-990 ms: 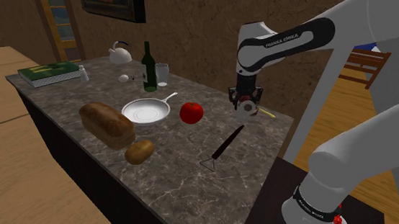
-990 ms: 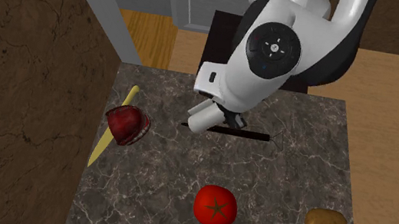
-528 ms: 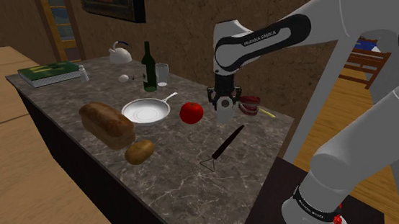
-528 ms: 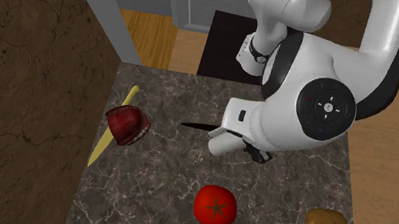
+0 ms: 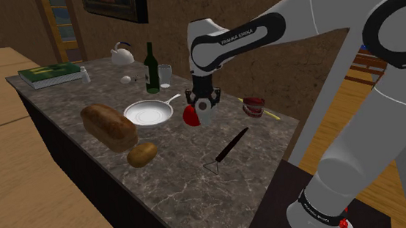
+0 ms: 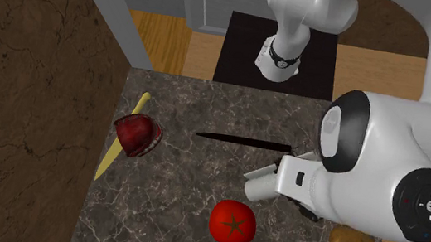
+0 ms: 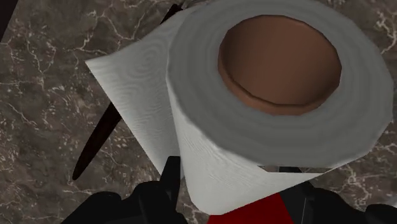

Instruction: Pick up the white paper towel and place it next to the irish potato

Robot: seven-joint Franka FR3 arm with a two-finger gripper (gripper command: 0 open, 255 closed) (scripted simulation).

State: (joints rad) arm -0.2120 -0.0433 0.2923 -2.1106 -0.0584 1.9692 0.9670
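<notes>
Carrying step — gripper clasps the paper towel roll over the tomato; next: reach the potato beyond, lower, release.

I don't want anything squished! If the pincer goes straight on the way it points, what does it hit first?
Probably the tomato, with the paper towel roll clasped in the pincer touching first. Depth is unclear; it might just miss and meet the stone countertop.
</notes>
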